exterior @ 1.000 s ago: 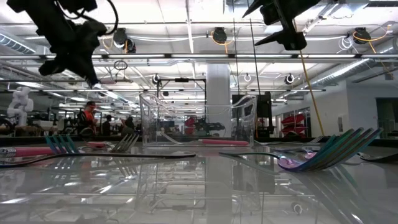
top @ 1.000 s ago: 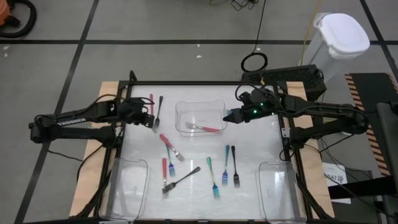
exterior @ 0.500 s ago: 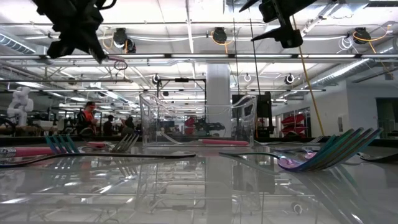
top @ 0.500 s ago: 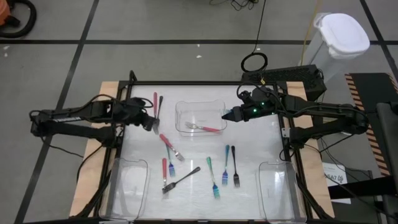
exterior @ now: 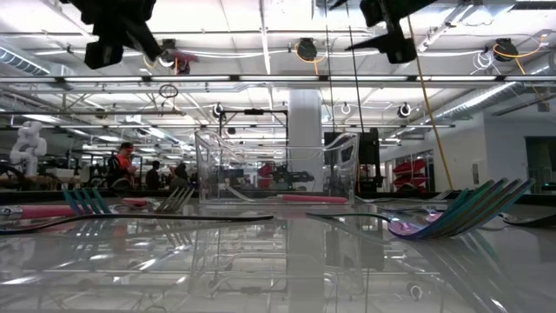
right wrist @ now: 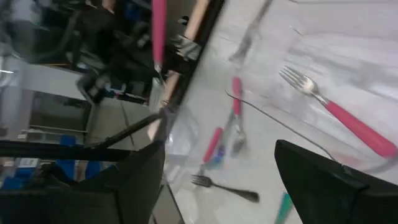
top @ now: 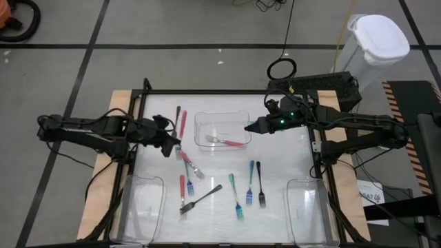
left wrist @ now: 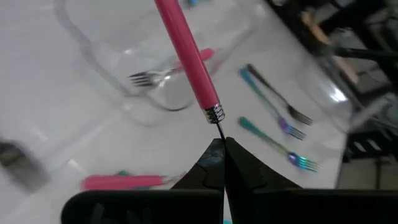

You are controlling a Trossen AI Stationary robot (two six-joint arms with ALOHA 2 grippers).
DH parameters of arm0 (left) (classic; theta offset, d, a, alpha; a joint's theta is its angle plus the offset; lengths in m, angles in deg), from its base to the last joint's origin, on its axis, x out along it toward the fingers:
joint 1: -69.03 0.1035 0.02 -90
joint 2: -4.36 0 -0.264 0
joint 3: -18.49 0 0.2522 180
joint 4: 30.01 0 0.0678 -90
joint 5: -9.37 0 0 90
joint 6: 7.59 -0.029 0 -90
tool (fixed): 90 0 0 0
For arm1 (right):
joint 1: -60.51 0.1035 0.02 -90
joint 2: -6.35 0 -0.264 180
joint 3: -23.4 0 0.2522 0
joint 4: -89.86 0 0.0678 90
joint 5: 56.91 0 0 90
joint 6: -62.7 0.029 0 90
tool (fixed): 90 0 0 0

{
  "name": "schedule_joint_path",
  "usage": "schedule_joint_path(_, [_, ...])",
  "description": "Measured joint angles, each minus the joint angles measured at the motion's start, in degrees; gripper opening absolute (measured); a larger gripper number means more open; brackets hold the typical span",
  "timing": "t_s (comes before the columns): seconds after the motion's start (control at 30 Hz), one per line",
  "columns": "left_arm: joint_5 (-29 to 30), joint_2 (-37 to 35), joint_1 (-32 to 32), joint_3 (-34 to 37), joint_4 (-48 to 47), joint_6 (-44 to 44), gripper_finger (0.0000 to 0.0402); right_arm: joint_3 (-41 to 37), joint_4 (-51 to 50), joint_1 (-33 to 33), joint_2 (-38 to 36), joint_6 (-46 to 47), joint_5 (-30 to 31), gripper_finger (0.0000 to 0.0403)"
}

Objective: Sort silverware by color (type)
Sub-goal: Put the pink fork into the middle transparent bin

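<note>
Left gripper (left wrist: 221, 144) fingers clenched on pink-handled utensil (left wrist: 186, 53) jutting ahead, right gripper (top: 252, 128) fingers released beside clear tray (top: 203, 117)

Left gripper (top: 176, 145) with its pink-handled utensil (top: 182, 124) — higher now, nearer the middle tray (top: 222, 115).

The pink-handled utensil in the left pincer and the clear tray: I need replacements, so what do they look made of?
The pink-handled utensil, pinched by the shut left pincer, looks like matte pink plastic on a thin metal stem with a silver collar. The clear tray is see-through with glossy, rounded walls, probably hard plastic; glass can't be ruled out.
</note>
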Motion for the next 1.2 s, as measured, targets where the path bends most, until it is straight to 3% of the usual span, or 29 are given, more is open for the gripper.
schedule_joint_path(0.27, [-7.5, 3.6, -3.7, 0.0, 12.1, -1.9, 0.0, 0.0, 13.8, 1.8, 0.0, -4.0, -3.1, 0.0298])
schedule_joint_path(0.43, [-14.5, 6.2, -3.7, 0.0, 18.8, -0.4, 0.0, 0.0, 14.1, 3.6, 0.0, -9.1, -4.6, 0.0298])
schedule_joint_path(0.7, [-23.7, 11.4, -3.8, 0.0, 31.9, 1.2, 0.0, 0.0, 14.1, 7.2, 1.1, -7.7, -6.5, 0.0298])
schedule_joint_path(1.2, [-31.8, 21.8, -7.6, -4.4, 33.9, 0.7, 0.0, 0.0, 16.1, 10.1, 8.1, -2.6, -7.5, 0.0298])
